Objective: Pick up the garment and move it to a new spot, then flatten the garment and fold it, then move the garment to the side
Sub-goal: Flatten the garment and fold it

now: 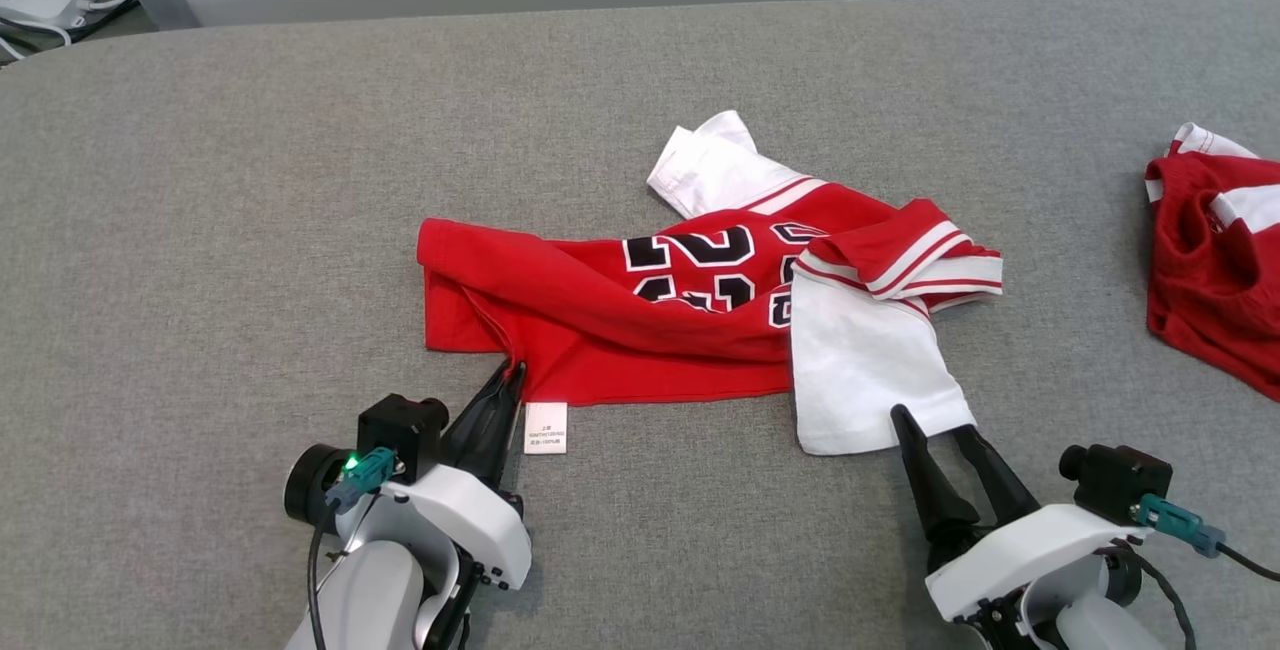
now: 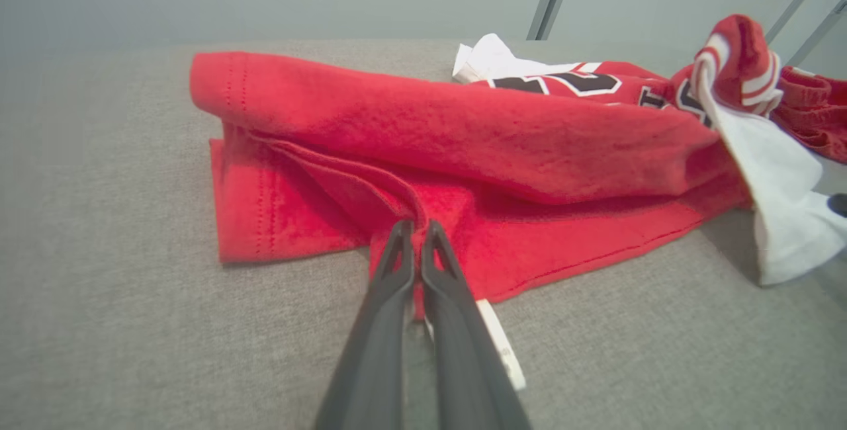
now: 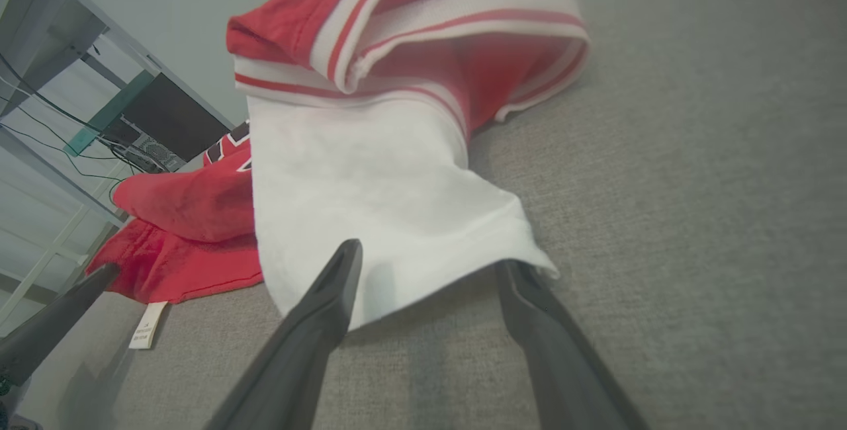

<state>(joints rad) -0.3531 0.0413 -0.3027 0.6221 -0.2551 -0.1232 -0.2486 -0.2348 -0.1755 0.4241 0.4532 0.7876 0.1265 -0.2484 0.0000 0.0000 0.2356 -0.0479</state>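
1. Your left gripper (image 1: 515,372) is pinched fully together on the near hem of the garment (image 1: 600,320). In the left wrist view a sliver of red cloth sits caught between its fingers (image 2: 382,324).
2. Just beside that grip, the care label (image 1: 546,428) hangs off the hem and lies flat on the grey table (image 1: 250,180).
3. Your right gripper (image 1: 932,422) stands spread wide and has hold of nothing. Its two fingers sit at the near edge of the white sleeve (image 1: 860,360), one partway along that edge and the other at its right corner.
4. In the right wrist view one finger overlaps the sleeve's edge, and the sleeve's corner lies over the tip of the other (you cannot tell from here whether either pad actually presses the cloth).
5. The garment lies crumpled near the middle of the table. Its red body stretches toward the robot's left, and the black numbers (image 1: 700,250) are partly folded under.
6. The striped trim (image 1: 920,255) is bunched on top at the garment's right end, above the white sleeve. A second sleeve (image 1: 705,165) pokes out on the far side.
7. Another red-and-white garment (image 1: 1210,270) lies heaped at the table's right edge, well apart from the one you are holding.
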